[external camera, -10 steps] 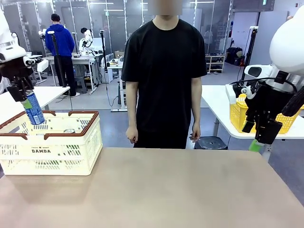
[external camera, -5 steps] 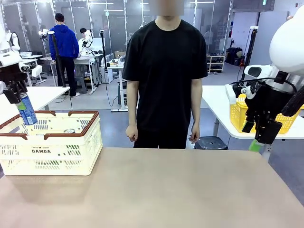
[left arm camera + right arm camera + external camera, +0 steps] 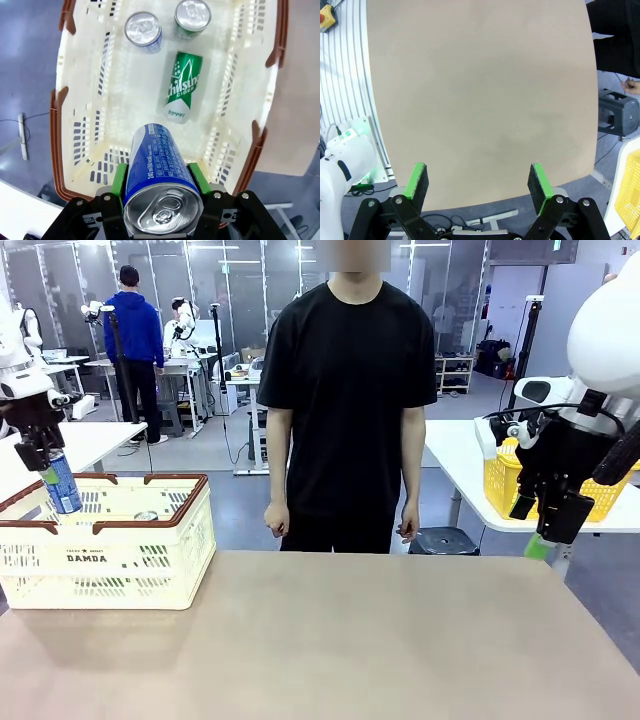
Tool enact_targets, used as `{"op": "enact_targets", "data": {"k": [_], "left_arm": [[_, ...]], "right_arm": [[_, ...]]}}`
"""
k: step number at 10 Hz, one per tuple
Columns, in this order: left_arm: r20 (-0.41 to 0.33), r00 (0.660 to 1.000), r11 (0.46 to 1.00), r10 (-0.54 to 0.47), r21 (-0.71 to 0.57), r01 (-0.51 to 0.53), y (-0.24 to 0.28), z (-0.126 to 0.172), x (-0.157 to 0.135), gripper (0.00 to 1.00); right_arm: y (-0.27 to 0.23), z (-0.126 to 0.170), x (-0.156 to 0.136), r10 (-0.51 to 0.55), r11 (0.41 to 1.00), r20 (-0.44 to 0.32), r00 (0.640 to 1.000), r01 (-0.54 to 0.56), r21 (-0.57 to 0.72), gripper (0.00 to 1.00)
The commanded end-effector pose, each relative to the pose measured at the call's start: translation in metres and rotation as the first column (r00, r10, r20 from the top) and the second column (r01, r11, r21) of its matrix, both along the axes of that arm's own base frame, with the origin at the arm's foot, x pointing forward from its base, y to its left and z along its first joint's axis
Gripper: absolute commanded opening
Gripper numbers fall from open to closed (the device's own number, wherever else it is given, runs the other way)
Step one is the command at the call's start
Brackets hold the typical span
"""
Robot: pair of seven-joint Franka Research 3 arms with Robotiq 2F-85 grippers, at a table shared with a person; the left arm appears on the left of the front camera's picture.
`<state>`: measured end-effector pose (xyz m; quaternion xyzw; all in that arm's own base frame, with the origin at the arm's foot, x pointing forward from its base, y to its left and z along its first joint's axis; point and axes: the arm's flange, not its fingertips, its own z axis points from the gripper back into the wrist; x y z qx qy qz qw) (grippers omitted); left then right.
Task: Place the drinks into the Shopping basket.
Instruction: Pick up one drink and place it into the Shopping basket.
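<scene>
My left gripper is shut on a blue can and holds it over the far left corner of the Shopping basket. In the left wrist view the blue can sits between the green pads, its silver top toward the camera, above the basket. Inside lie a green can on its side and two upright cans, one blue, one green. My right gripper hangs open at the right, off the table; its pads stand wide apart with nothing between them.
A person in a black shirt stands at the far edge of the brown table, hands down. A yellow mesh basket sits on a white table behind my right arm.
My left gripper has carried the blue can back toward the far left of the basket and it now hangs slightly lower. The right arm has not moved.
</scene>
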<state>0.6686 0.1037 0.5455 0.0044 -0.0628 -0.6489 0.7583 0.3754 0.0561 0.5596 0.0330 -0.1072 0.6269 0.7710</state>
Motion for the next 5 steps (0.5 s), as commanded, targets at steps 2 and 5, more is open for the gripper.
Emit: {"op": "enact_targets", "data": {"k": [2,5], "left_arm": [[0.035,0.999,0.998,-0.024,0.067,0.022,0.008,-0.011,0.012,0.58],[-0.004,1.0,0.998,-0.028,0.051,0.028,0.006,-0.045,0.012,0.58]], "right_arm": [[-0.001,0.002,0.0,0.004,1.0,-0.002,1.0,-0.004,-0.012,1.0],[-0.001,0.002,0.0,0.004,1.0,-0.002,1.0,-0.004,-0.012,1.0]]}}
